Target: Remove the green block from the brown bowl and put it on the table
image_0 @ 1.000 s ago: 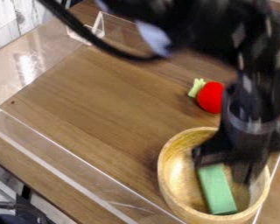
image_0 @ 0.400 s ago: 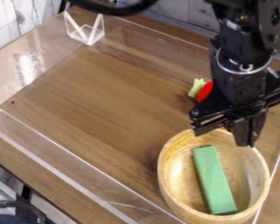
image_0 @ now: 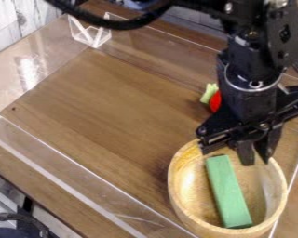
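A black robot arm's pincer [image_0: 251, 147] hangs over the far rim of a large round light-tan wooden bowl [image_0: 189, 186] at the near right corner of a brown wood-grain surface [image_0: 108, 102]. The pincer points steeply down, its dark fingers [image_0: 261, 149] slightly apart at the tips with nothing between them; from this view it looks partly open.

The flat, elongated light green block [image_0: 229, 191] lies inside the bowl, on its floor, running from just below the fingertips toward the near rim and angled slightly to the right. The fingertips stand just above the block's far end; whether they touch it cannot be told from this angle. The block is not lifted and no part of it rests on the surface outside the bowl.

Behind the arm's round black wrist housing, a red strawberry-like toy with a green top [image_0: 211, 94] sits on the surface just beyond the bowl, mostly hidden by the arm. Low clear acrylic walls [image_0: 64, 172] edge the surface, and a small clear triangular bracket [image_0: 89, 33] stands at the far left corner.
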Robot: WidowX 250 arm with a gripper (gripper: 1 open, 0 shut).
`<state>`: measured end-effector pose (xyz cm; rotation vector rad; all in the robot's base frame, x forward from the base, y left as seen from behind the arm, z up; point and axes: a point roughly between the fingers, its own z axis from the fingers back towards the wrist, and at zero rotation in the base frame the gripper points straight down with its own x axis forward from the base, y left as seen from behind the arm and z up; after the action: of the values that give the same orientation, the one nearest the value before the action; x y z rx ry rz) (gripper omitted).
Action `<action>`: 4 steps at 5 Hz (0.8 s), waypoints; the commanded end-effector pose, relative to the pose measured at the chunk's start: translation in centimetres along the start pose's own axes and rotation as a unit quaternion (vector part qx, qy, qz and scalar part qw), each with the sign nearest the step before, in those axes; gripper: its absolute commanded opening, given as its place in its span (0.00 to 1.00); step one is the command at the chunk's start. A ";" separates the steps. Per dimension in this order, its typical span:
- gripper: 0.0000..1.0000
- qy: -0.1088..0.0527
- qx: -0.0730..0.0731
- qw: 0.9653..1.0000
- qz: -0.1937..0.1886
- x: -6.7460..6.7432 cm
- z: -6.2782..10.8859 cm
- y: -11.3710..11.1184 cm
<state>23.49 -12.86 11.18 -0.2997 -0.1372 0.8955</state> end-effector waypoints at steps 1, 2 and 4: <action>1.00 -0.002 -0.020 1.000 -0.001 -0.3 0.7 -1.2; 1.00 -0.001 -0.018 1.000 0.003 -0.6 0.1 -1.5; 1.00 0.024 -0.010 0.998 -0.062 -0.8 -0.8 -0.3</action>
<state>22.95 -13.85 9.83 -0.3068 -0.1012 0.7616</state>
